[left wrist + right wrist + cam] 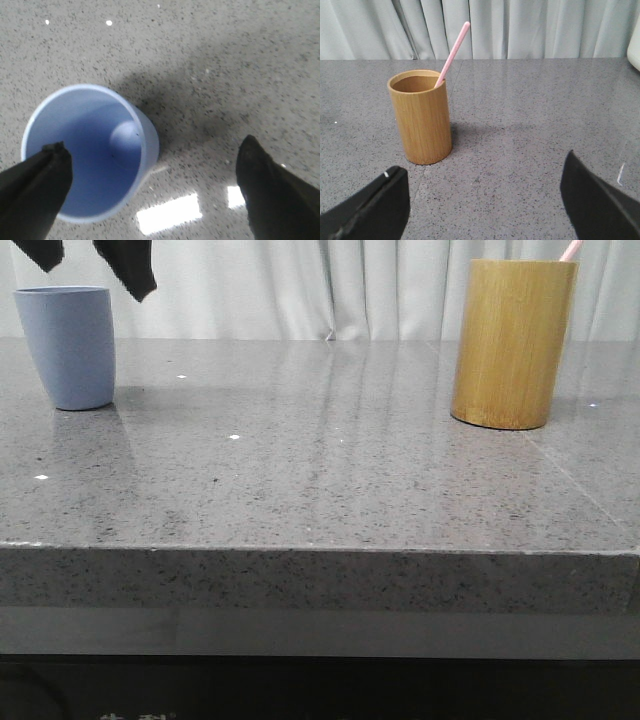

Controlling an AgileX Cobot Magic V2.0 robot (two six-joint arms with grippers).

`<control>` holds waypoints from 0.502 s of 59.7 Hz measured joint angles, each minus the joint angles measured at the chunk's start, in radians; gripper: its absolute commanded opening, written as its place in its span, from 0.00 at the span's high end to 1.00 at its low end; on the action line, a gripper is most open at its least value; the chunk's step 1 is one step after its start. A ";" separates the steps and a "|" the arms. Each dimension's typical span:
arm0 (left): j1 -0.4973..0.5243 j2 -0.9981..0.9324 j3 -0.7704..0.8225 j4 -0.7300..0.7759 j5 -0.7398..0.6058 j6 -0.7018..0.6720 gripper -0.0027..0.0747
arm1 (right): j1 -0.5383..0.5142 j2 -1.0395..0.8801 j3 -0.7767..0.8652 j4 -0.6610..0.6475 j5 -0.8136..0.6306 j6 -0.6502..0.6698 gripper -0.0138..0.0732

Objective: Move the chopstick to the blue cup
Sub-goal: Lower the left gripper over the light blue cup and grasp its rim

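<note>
My left gripper (150,165) hung spread over the blue cup (90,152); right gripper (485,200) spread too. The chopstick (452,54) leaned toward one o'clock in the bamboo holder (421,117).

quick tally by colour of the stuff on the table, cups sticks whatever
blue: 1, the blue cup
yellow-brown: 1, the bamboo holder
pink: 1, the chopstick, leaning in the bamboo holder
total: 3
</note>
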 measured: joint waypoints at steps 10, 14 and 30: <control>0.000 0.046 -0.009 0.020 -0.012 0.000 0.14 | 0.000 0.000 0.000 0.000 0.000 0.000 0.12; 0.000 0.057 -0.010 0.021 -0.013 0.000 0.14 | 0.000 0.000 0.000 0.000 0.000 0.000 0.12; 0.000 0.087 -0.015 0.023 -0.017 0.000 0.51 | 0.000 0.000 0.000 0.000 0.000 0.000 0.12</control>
